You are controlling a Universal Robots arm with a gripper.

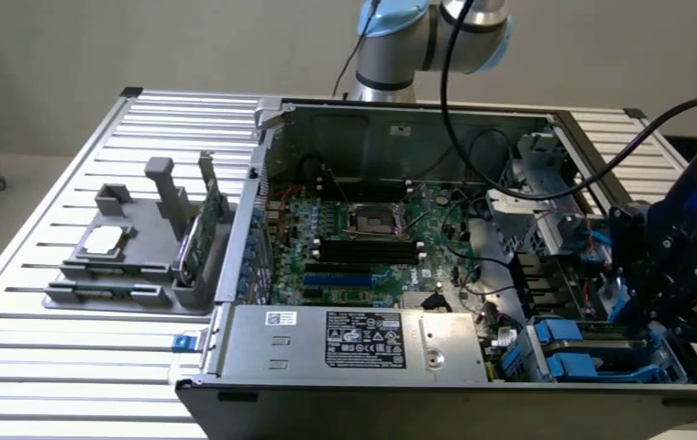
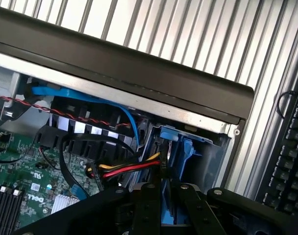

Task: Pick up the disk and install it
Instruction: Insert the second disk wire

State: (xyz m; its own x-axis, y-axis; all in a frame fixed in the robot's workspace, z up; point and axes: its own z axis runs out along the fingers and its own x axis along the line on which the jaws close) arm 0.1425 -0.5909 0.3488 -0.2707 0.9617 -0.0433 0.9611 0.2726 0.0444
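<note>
Ribbed aluminium table (image 1: 30,367) carries the open computer case (image 1: 447,411), and my gripper (image 2: 169,190) hangs over its corner drive bay (image 1: 593,353) — jaws drawn close, pinching what looks like the blue-framed disk (image 2: 169,213) edge-on. Pickup seems done to me; seating it in the bay is left. Room is tight — red and yellow wires (image 2: 124,169) beside the slot, case wall (image 2: 139,71) just beyond

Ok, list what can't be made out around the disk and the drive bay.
- Disk: wrist view, metal face and label hidden inside the drive bay; lower end behind the gripper.
- Seating depth: exterior view, gripper blocks the bay.
- Keyboard: wrist view, cut off by the edge.
</note>
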